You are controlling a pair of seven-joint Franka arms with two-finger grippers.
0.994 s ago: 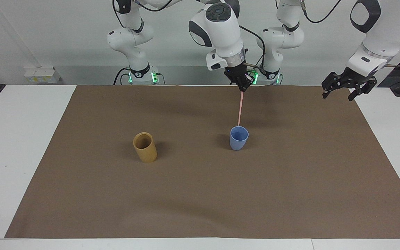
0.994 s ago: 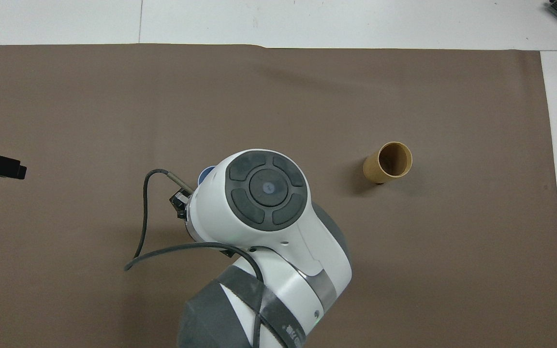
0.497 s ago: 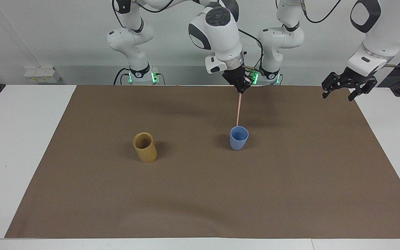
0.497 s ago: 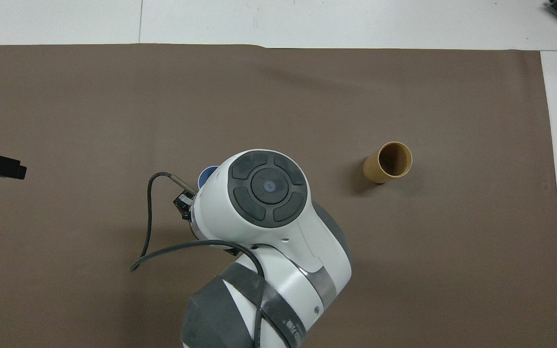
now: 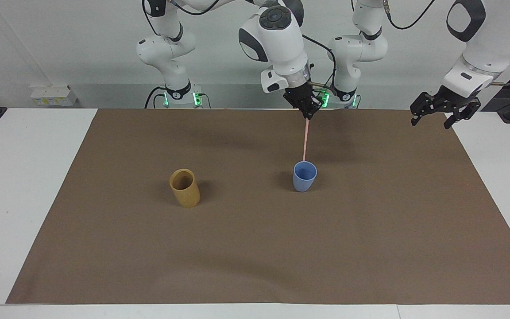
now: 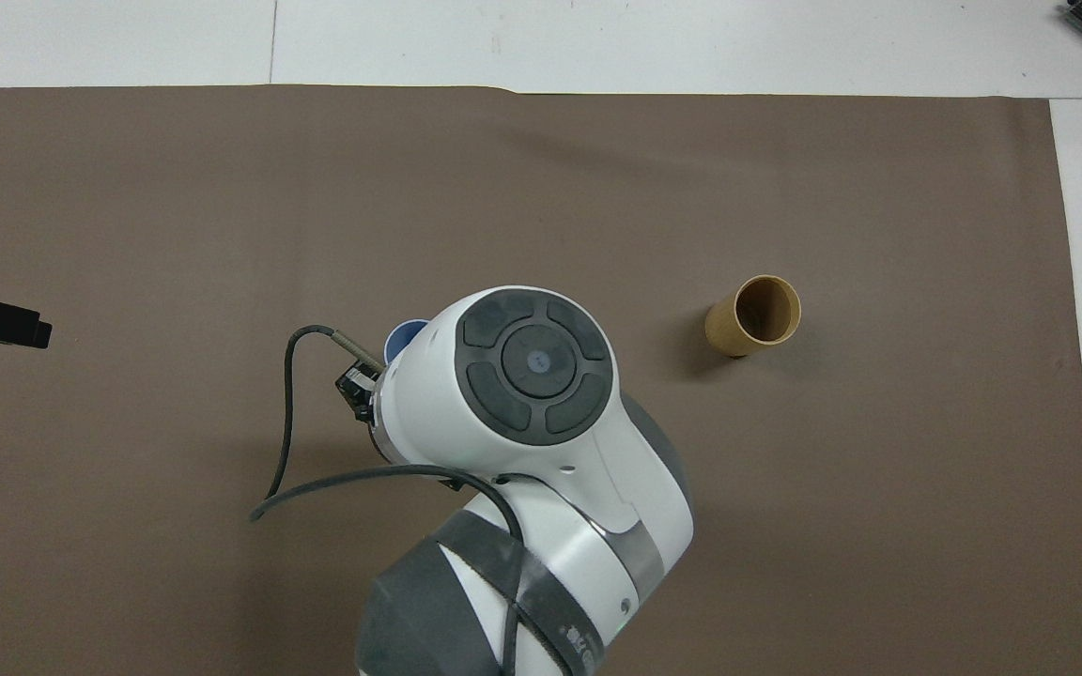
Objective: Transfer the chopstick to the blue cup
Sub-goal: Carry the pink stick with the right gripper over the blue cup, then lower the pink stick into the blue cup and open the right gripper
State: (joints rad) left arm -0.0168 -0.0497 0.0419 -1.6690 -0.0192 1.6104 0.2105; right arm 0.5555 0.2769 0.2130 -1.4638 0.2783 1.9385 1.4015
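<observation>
The right gripper (image 5: 309, 113) had stayed at about the same height over the last second, and the pale-pink chopstick (image 5: 305, 139) had stayed level with it, pinched tight by its top end between the pressed-together fingertips! A second before, the stick's lower tip had hung just above the rim of the blue cup (image 5: 304, 176); now it still hung just above that rim, on the edge nearer the robots, and half a second ago it had looked much the same. So, to my eye, no drop yet: the stick was lined up over the cup's mouth but was not inside, and the task's last stretch, lowering and letting go, was still to come. The chopstick hung nearly straight down with a slight lean, its top a little toward the left arm's end of the table. The right arm reached out from its base over the brown mat (image 5: 255, 248), wrist turned down so the fingers pointed at the cup; from overhead its big white wrist hid nearly everything, with only a sliver of the cup's rim peeking out beside it. The left gripper (image 5: 444, 110) waited off over the edge of the mat at its own end of the table, fingers spread wide and holding nothing. The tan cup (image 5: 184, 188) stood alone toward the right arm's end, well apart from the action.
</observation>
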